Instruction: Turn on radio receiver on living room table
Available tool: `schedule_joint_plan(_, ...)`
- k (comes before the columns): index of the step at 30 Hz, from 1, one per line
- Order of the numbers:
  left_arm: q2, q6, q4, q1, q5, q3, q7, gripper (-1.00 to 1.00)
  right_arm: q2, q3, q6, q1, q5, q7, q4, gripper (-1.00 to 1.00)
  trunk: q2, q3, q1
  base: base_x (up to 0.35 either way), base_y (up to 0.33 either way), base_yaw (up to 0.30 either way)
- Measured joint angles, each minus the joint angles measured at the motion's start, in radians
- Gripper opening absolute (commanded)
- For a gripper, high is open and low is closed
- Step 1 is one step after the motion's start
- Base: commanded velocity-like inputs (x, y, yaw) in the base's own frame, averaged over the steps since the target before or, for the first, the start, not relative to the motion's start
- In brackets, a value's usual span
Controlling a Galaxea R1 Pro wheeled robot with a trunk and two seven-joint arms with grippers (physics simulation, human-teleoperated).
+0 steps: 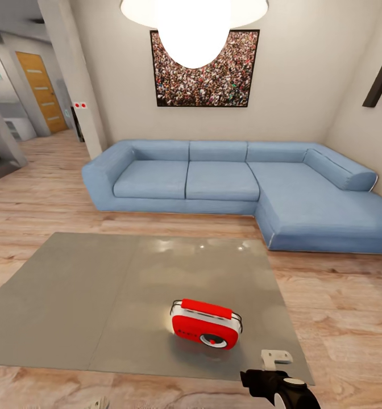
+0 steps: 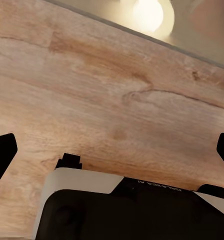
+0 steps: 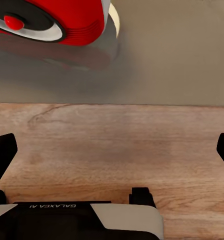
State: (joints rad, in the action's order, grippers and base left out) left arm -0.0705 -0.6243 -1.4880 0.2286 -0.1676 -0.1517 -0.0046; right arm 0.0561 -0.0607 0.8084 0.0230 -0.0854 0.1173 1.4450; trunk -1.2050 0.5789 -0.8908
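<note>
Leftmost, well beyond the table's (image 1: 71, 301) far left corner: an orange door (image 1: 41, 91) down a hallway, then a pale pillar (image 1: 71, 74) with a small red-dotted plate. Beyond the table's far edge, across a strip of light plank floor (image 1: 174, 221), a blue L-shaped sofa (image 1: 236, 182) against the beige wall of the living room, its long arm reaching past the table's right side. Above the sofa, a framed crowd photo (image 1: 174, 85), partly covered by a glowing white lamp (image 1: 194, 23).

On the table itself, a glossy grey top with lamp glints toward its far side. Radio receiver (image 1: 206, 325) upright on the near right part of the table, close to the near edge, red face and round dial turned toward the camera, thin handle on top.

Left gripper (image 2: 112, 150) spread wide, dark fingers (image 2: 2, 155) at opposite edges of the left wrist view, nothing between them, over plank floor beside the table's edge.

Right gripper (image 1: 276, 363) at the table's near right corner, short of the radio receiver and not touching it. Seen from the right wrist view, also spread wide and empty, over floor just off the table's edge, with the red dial a little farther in on the table.
</note>
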Motion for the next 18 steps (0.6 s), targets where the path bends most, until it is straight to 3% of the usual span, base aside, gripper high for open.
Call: schedule_joint_plan(18,-0.002,0.0,0.0,0.0,-0.001,0.0,0.0,1.0,0.001,0.002,0.0,0.0,0.001,0.001,0.0,1.0,0.0,0.003,0.0,-0.005,-0.008,0.26)
